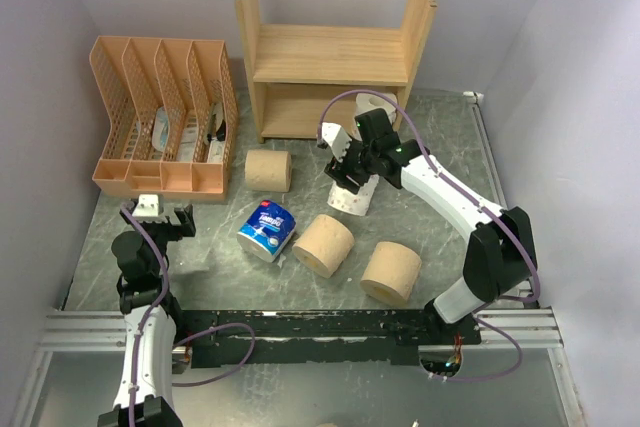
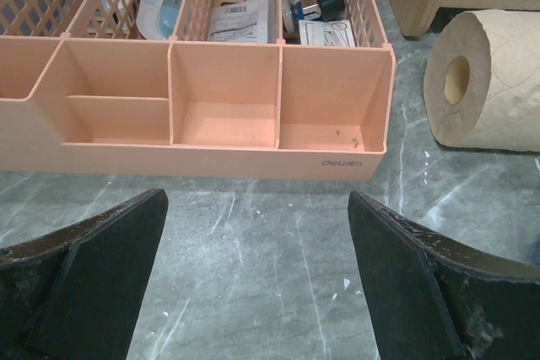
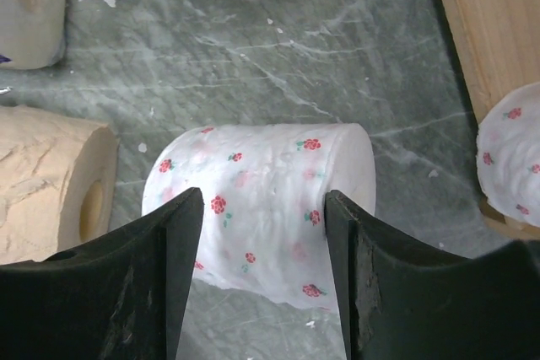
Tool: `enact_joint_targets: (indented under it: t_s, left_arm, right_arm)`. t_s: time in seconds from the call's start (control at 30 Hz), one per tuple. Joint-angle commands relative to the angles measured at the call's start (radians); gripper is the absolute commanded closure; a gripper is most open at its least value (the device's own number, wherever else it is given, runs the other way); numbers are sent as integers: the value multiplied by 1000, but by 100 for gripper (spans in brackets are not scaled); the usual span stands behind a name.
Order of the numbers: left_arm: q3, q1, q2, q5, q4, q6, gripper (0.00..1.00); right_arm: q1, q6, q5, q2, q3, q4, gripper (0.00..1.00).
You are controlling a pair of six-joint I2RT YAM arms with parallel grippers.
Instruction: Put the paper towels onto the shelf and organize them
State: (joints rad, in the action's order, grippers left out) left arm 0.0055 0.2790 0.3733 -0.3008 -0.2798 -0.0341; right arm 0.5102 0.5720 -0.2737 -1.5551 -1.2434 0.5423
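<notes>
While open, right hand (image 3: 261, 201) over roll (image 3: 274, 153)

Soft, even light is coming from overhead, throwing only faint, short shadows, like the one beside the tan roll (image 1: 391, 273). The marbled counter (image 1: 440, 127) is giving off a mild sheen without harsh glare. The top view is looking sharp; the wrist views' nearest foreground is looking slightly soft.
</notes>
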Motion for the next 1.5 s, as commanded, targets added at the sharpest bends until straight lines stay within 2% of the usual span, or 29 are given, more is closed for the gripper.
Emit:
enact_joint_targets:
  t_s: [0.0,0.2,0.57,0.9,1.07,1.47]
  left_arm:
    - [-74,11,-14,-29,-15,2,0]
    - [-75,12,-15,-30,-13,2,0]
    - [-75,12,-17,-30,-13,2,0]
    - [-75,12,-15,-29,-13,2,0]
    - [-75,12,-13,-29,-15,2,0]
    - [-73,12,-8,-28,-18,2,0]
  right_arm:
    - [2,-34,-73,17,0,65,42]
    - [2,-15,-200,21,-5,191,51]
    - [10,33,-270,142,-21,323,46]
    - [11,18,-198,181,-49,331,42]
    - [33,20,-152,198,18,306,40]
    - [147,141,84,263,186,257,35]
